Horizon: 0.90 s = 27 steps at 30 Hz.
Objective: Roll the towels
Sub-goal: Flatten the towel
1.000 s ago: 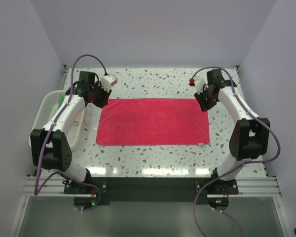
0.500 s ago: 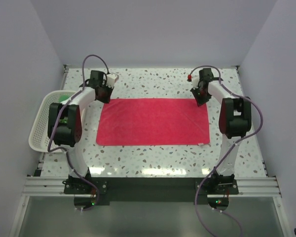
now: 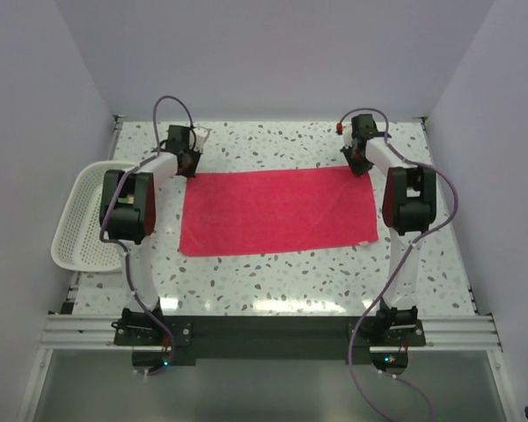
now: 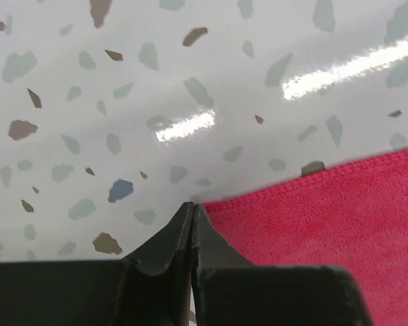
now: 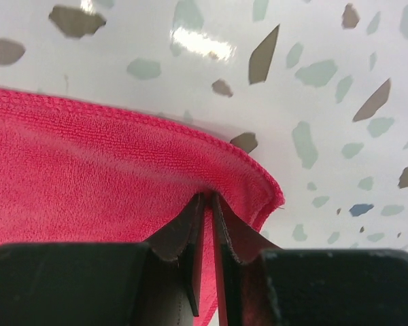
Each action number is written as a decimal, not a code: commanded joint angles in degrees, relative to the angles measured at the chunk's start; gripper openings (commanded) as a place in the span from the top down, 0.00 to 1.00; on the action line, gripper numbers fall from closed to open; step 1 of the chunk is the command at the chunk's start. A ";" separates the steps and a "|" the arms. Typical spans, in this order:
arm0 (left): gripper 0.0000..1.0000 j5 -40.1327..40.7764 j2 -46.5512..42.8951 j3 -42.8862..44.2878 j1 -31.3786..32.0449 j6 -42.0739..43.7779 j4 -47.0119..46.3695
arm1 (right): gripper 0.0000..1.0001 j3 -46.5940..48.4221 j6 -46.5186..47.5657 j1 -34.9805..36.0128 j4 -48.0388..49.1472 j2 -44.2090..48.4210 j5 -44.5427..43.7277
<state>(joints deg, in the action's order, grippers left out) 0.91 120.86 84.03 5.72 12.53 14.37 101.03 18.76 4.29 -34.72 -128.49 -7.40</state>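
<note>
At the far edge of the desk point(image 3: 273, 272), pinching the back right corner of the flat pink-red towel point(image 3: 277, 211), right pincer point(image 5: 208, 198) closed on cloth, left pincer point(image 4: 192, 207) squeezed shut at its left corner, next needing lifting and curling nearer.

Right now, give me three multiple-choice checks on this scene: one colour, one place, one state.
1. The towel spread flat is: A) green B) pink-red C) peach.
2. The white mesh basket sits at: A) the left edge of the table B) its right edge C) its far edge, middle.
3. The right claw is: A) wide open B) shut on the towel's far edge C) out of view.

Key: 1B, pink-red in all three views. 2A, the top view shows it at the left. 3B, the right wrist view shows red cloth between its tips.
</note>
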 commanded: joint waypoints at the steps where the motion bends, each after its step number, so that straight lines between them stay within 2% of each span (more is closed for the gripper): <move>1: 0.96 5.15 3.06 4.46 -0.97 -0.41 -2.34 | 0.86 3.89 -0.92 -1.04 0.80 -5.45 -3.23; 8: 0.97 2.96 6.58 8.43 -1.58 0.82 -0.13 | 0.85 6.81 -1.71 -1.13 -1.66 -6.43 -0.69; 11: 0.97 2.96 8.07 11.06 -1.58 1.26 0.66 | 0.80 4.88 -1.63 -1.13 -1.84 -4.85 1.15; 13: 0.96 2.79 9.04 13.86 -1.76 1.44 1.88 | 0.73 3.39 -1.36 -1.04 -1.84 -3.00 2.21; 19: 0.82 -5.90 5.98 14.67 -1.67 1.70 2.59 | 0.59 3.02 -1.36 -1.13 -3.24 2.88 7.31; 23: 0.65 -10.30 -0.95 14.24 -1.67 1.18 5.92 | 0.55 3.91 -0.32 -1.13 -8.24 8.15 10.91; 27: 0.57 -13.82 -10.53 8.45 -1.67 3.36 8.39 | 0.55 -0.47 4.60 -1.22 -12.99 15.53 13.99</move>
<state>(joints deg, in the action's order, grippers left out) -7.55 121.80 94.45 4.27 13.54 20.56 102.45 19.49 3.01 -41.91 -122.43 2.09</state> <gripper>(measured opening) 0.415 0.449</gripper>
